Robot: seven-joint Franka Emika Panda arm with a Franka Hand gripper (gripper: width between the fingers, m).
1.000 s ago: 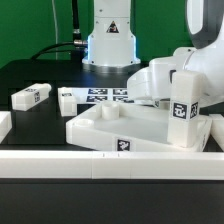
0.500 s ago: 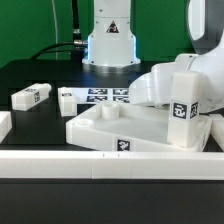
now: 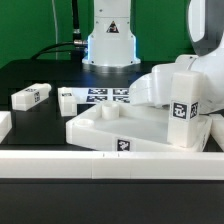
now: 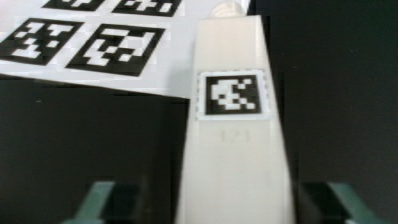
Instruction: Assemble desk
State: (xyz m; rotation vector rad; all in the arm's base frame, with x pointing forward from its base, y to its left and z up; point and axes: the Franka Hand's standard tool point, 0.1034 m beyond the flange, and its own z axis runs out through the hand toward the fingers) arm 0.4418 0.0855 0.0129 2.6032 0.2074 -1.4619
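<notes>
**Desk leg: rigid, light, smooth plastic; take it on its flat faces.**
On the table [image 3: 38,125], by the edge nearest the exterior camera, lies the desk top [image 3: 98,134]. One leg [image 3: 181,120] stands upright at the desk top's corner on the exterior view's right. The pincer [image 4: 217,197] is spread astride another leg, lying on the table, with no evident contact. The leg is likely slippery, so clamp opposite faces squarely.

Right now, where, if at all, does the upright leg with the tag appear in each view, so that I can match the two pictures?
Exterior view: the upright leg stands at the exterior view's right, at a corner of the desk top.
Wrist view: the upright leg isn't seen; another leg, lying on the table, fills the centre, between the fingers, which stand apart from it.
Shared landmark: the marker board, beyond the leg.
</notes>
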